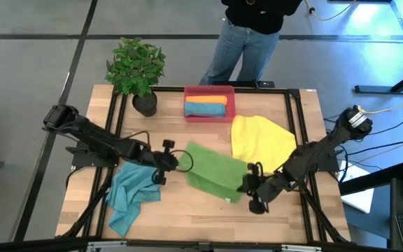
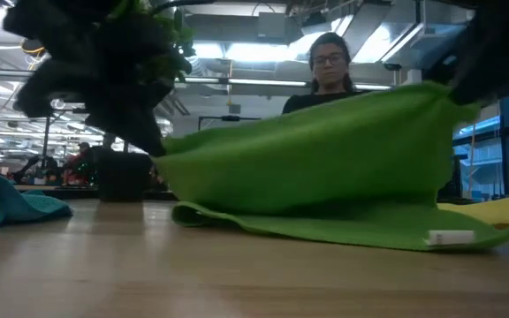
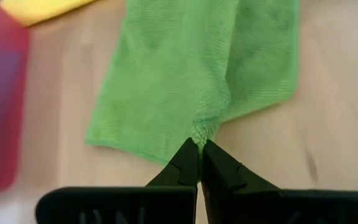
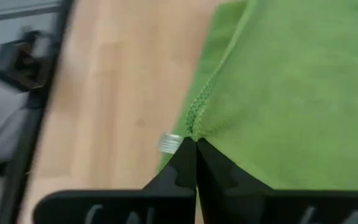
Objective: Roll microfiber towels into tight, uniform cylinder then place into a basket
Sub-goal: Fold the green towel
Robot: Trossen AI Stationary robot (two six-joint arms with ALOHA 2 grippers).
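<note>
High view, left gripper (image 1: 177, 159): we see it pinched shut on one edge of the green towel (image 1: 215, 171), mid-worktop.
Right gripper (image 1: 247, 183): we find it clamped on the towel's opposite edge, toward the front right of the worktop (image 1: 208, 217).
Green towel: it hangs lifted between the two grips, its lower fold and white tag dragging on the wood.
Other towels: the teal one (image 1: 131, 194) lies crumpled at the front left; the yellow one (image 1: 261, 140) lies toward the right edge.
Basket (image 1: 209, 104): at the back edge, with an orange and a blue roll inside, beside the plant (image 1: 137, 70).
Risk: we judge both pinches shallow; uneven tension could pull a hem free, and a skewed fold would give a loose, lopsided roll.
</note>
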